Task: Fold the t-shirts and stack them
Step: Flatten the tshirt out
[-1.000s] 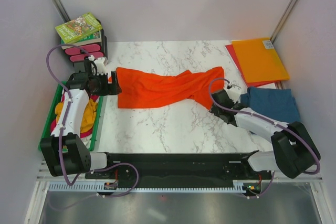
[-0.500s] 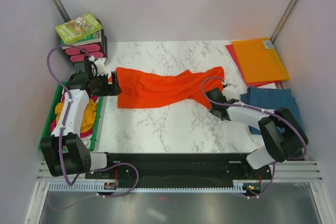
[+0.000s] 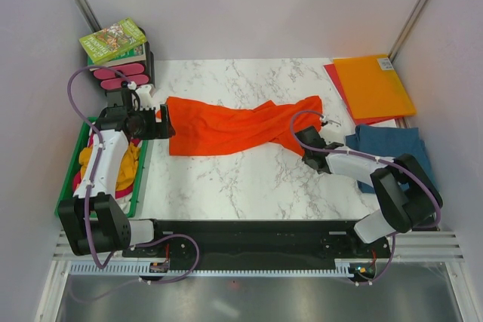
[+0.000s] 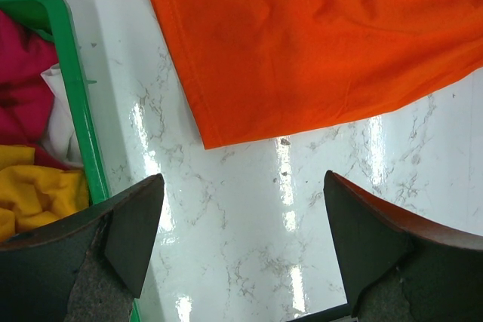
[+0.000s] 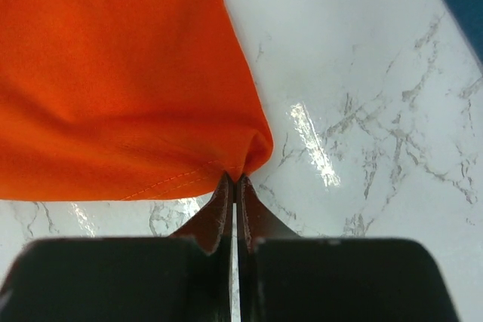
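Here, orange t-shirt (image 5: pixel 113 73) corner, in right tool (image 5: pixel 235 180)

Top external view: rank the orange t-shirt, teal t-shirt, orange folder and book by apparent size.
1. orange t-shirt
2. orange folder and teal t-shirt: too alike to rank
3. book
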Controlling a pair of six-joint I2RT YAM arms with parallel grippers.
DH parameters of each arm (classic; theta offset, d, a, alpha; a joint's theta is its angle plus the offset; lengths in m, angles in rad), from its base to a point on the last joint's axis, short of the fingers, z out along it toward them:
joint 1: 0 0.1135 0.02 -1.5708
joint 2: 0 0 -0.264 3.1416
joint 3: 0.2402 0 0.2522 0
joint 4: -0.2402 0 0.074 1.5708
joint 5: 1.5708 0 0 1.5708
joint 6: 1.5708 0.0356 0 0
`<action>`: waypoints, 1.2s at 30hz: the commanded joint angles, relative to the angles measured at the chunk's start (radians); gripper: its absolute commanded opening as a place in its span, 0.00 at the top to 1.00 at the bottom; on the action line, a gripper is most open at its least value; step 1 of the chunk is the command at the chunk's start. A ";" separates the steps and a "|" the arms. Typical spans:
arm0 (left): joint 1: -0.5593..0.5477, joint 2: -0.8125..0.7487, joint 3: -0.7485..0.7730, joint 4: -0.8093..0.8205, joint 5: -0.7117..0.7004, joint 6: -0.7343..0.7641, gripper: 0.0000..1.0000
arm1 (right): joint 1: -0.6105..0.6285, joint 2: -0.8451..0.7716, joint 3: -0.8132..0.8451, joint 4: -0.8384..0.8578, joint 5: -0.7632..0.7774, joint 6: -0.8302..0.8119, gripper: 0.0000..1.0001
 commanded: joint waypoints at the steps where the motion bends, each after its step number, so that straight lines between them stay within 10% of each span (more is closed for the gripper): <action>1: 0.004 -0.022 -0.008 0.016 0.026 0.027 0.07 | 0.001 0.019 -0.035 -0.078 -0.018 0.006 1.00; 17: 0.004 0.206 -0.011 -0.047 0.013 0.011 0.10 | 0.039 -0.096 -0.046 -0.114 0.064 -0.030 1.00; 36: -0.036 0.439 -0.033 0.073 -0.060 -0.003 0.37 | 0.059 -0.067 -0.030 -0.101 0.062 -0.021 1.00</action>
